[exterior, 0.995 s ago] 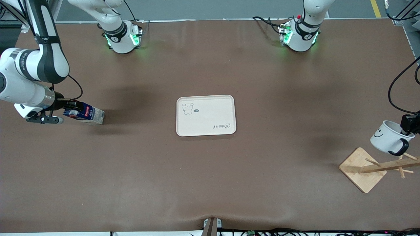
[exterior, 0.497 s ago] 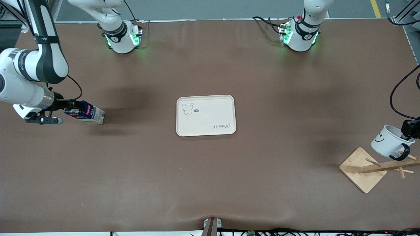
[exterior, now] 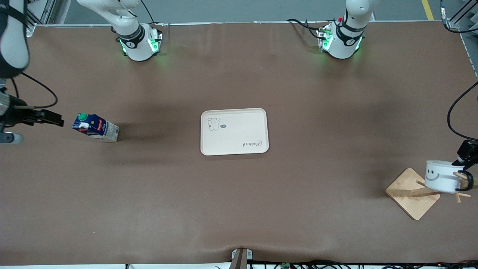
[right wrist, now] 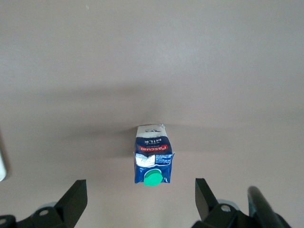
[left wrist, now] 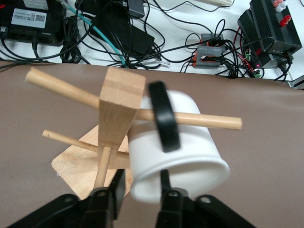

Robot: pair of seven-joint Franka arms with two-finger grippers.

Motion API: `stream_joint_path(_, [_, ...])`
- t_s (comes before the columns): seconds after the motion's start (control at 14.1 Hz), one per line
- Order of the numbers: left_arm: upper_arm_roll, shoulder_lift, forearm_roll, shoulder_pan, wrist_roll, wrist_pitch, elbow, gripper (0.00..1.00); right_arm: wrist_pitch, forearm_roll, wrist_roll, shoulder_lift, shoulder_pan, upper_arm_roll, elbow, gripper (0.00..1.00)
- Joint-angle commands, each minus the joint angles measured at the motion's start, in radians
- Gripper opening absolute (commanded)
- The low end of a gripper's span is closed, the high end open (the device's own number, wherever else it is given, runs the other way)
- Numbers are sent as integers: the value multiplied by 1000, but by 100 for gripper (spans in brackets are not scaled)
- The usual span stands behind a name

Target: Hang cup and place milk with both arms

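Observation:
The cup [exterior: 441,175], white with a smiley face, hangs by its black loop handle [left wrist: 164,116] on a peg of the wooden rack [exterior: 412,193]. My left gripper [exterior: 462,160] is at the cup's rim. In the left wrist view the left gripper [left wrist: 140,184] is open, with one finger inside the cup [left wrist: 175,152] and one outside with a gap. The milk [exterior: 95,127] stands on the table toward the right arm's end. My right gripper [exterior: 55,120] is open and empty, apart from it. In the right wrist view the milk [right wrist: 153,159] is off from the right gripper [right wrist: 140,192].
A cream tray [exterior: 234,131] with a bear drawing lies in the middle of the table. The rack's post [left wrist: 118,114] and pegs stick out beside the cup. Both arm bases stand along the table's edge farthest from the front camera.
My right gripper let go of the milk and drew back toward the table's end. My left gripper lowered the cup, put its handle over the rack's peg, and opened.

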Motion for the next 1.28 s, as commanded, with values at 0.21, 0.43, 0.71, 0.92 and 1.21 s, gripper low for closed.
stream_joint_path(0.21, [-17, -34, 152, -68, -221, -22, 18, 100, -227, 69, 148, -8, 75, 22, 166, 100])
stream_joint_path(0.43, [-17, -72, 330, -145, -501, -72, 23, 100, -241, 56, 135, -124, 64, 17, 36, 100])
stream_joint_path(0.71, [-43, -123, 438, -219, -783, -174, 29, 100, -80, 33, 98, -258, 44, 19, -200, 100])
stream_joint_path(0.92, [-92, -151, 478, -219, -866, -257, 39, 100, -86, 45, 90, -246, 26, 14, -173, 100])
stream_joint_path(1.21, [-148, -166, 521, -219, -883, -394, 96, 100, -170, 40, 87, -174, -5, 14, -29, 100])
